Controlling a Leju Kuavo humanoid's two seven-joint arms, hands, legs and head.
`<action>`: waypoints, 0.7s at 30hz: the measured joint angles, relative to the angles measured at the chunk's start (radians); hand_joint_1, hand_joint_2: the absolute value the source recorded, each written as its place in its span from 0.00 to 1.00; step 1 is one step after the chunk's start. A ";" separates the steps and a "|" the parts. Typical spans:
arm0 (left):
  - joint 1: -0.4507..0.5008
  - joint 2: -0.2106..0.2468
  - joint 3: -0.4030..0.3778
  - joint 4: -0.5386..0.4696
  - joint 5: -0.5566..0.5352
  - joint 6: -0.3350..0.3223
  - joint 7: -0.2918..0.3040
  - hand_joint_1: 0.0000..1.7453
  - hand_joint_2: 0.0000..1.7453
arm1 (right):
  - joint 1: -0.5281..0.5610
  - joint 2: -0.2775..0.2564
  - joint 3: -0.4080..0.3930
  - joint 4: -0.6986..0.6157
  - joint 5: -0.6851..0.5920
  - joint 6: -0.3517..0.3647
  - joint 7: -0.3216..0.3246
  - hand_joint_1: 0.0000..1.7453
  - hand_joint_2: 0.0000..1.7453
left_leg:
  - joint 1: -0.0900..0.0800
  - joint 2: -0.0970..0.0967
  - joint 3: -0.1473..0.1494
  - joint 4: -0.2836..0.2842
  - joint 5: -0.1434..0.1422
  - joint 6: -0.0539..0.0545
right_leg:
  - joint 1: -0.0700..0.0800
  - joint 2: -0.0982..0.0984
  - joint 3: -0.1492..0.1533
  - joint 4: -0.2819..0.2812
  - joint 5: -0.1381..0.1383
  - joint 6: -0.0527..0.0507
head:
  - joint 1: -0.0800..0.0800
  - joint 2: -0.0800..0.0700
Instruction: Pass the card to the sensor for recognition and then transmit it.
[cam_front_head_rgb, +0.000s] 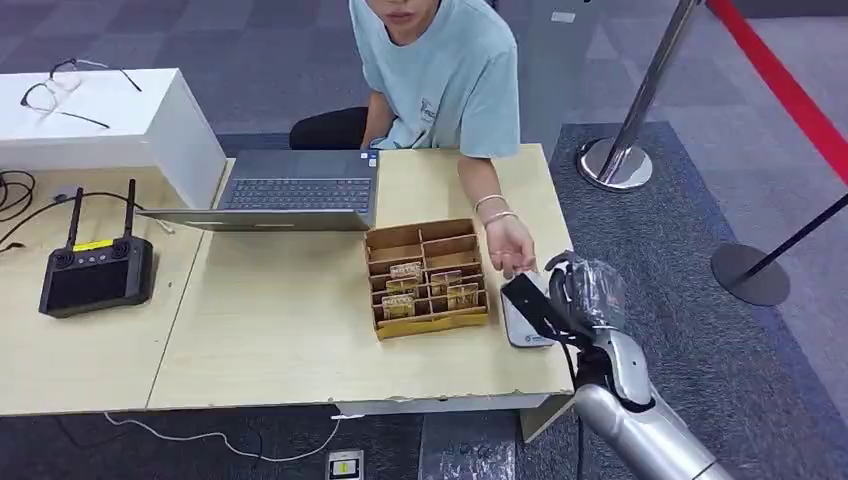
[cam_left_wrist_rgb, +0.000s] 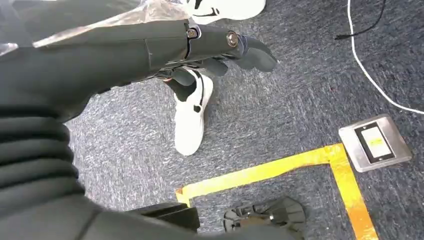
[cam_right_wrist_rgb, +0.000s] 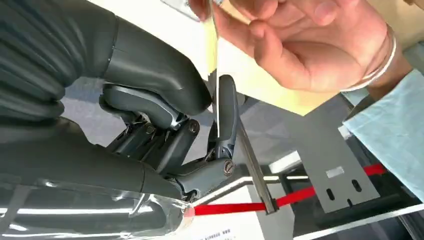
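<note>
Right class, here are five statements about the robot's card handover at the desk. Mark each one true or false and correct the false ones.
1. The robot's right hand pinches a card between thumb and fingers. True.
2. A person's hand grips the far end of that card. True.
3. The laptop is folded shut. False: it lies open, keyboard showing.
4. The cardboard tray holds cards in several compartments. True.
5. The left hand rests on the table. False: it hangs over carpet, near yellow floor tape, holding nothing.
</note>
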 joint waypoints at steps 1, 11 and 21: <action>0.000 0.000 0.000 0.000 0.000 0.000 0.000 0.00 1.00 | 0.000 0.000 0.000 0.001 -0.003 -0.002 -0.003 1.00 1.00 | 0.000 0.000 0.000 0.000 0.000 0.000 | 0.000 0.000 0.000 0.000 0.000 0.000 | 0.000 0.000; 0.000 -0.002 0.000 0.000 0.000 0.000 -0.001 0.00 1.00 | 0.000 0.002 0.000 0.014 -0.010 -0.004 -0.005 1.00 1.00 | 0.000 0.000 0.000 0.000 0.000 0.000 | 0.000 0.000 0.000 0.000 0.000 0.000 | 0.000 0.000; 0.000 -0.002 0.000 0.000 0.000 0.000 -0.001 0.00 1.00 | 0.000 0.003 0.000 0.015 -0.010 -0.004 -0.005 1.00 1.00 | 0.000 0.000 0.000 0.000 0.000 0.000 | 0.000 0.000 0.000 0.000 0.000 0.000 | 0.000 0.000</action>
